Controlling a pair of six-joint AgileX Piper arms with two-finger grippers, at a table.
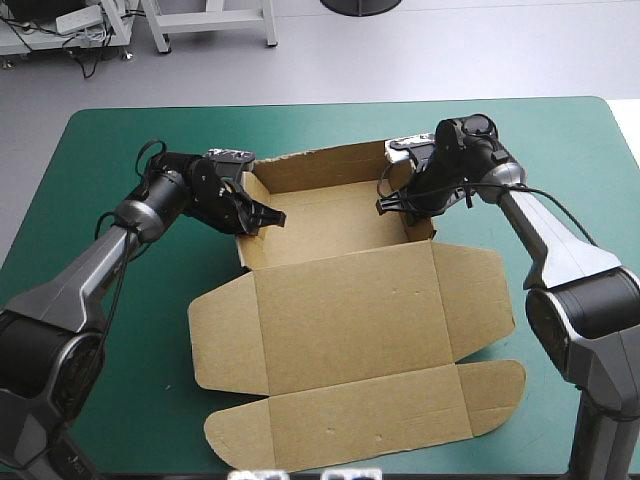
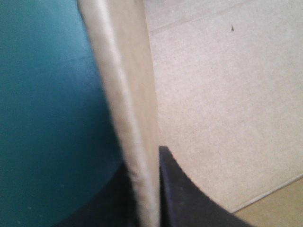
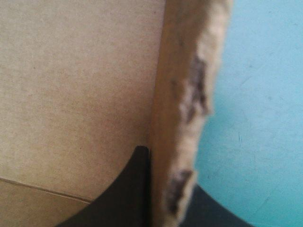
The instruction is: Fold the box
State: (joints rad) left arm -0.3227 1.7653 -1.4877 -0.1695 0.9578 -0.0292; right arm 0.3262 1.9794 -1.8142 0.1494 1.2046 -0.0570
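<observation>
Box (image 1: 345, 320) sits mid-frame on our teal-green cover (image 1: 120, 130), its lid flat toward the bottom edge. Our left gripper (image 1: 260, 217) pinches its left wall and our right gripper (image 1: 392, 204) its right wall.

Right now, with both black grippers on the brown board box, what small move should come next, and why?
Probably press both side walls gently downward to seat them. The left gripper is shut on the left wall of the brown board box, the right gripper on its right wall; both walls stand upright, while the lid lies flat.
</observation>
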